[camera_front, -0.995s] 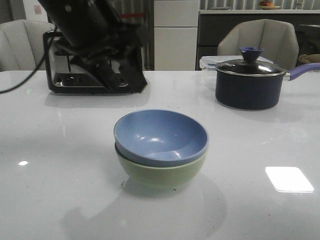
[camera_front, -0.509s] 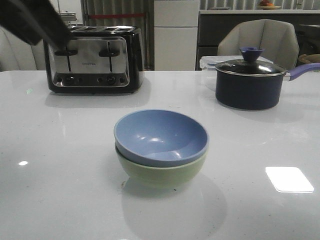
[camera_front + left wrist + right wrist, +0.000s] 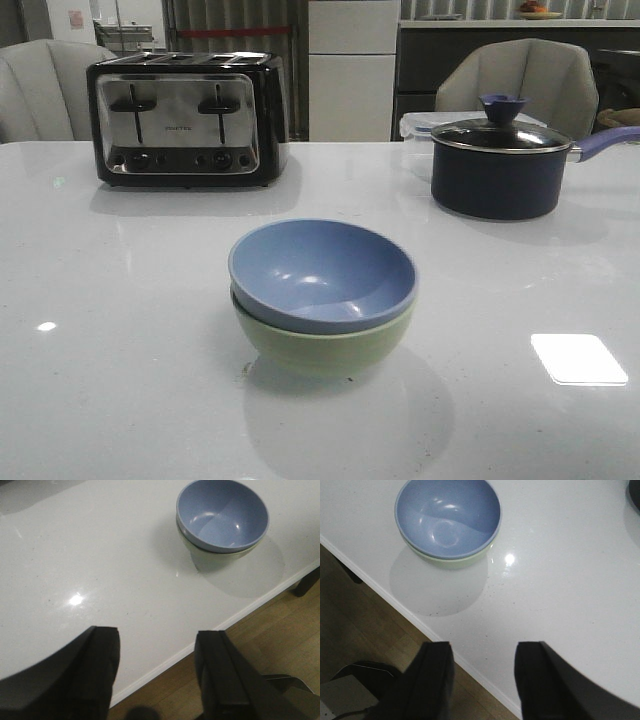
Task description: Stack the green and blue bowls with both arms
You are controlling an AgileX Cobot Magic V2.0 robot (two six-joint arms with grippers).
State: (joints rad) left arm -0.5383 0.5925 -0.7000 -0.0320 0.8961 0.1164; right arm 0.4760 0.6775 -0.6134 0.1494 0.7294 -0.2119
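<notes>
Blue bowl [image 3: 322,272] nested in green bowl [image 3: 325,345]: stack looks done. Left end effector [image 3: 156,672] and right end effector [image 3: 482,680] spread, empty.

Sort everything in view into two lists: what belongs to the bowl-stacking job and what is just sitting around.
Part of the job:
- blue bowl, nested in the green bowl
- left gripper, open and empty
- right gripper, open and empty

Just sitting around:
- toaster
- saucepan with its lid on
- clear container behind the saucepan
</notes>
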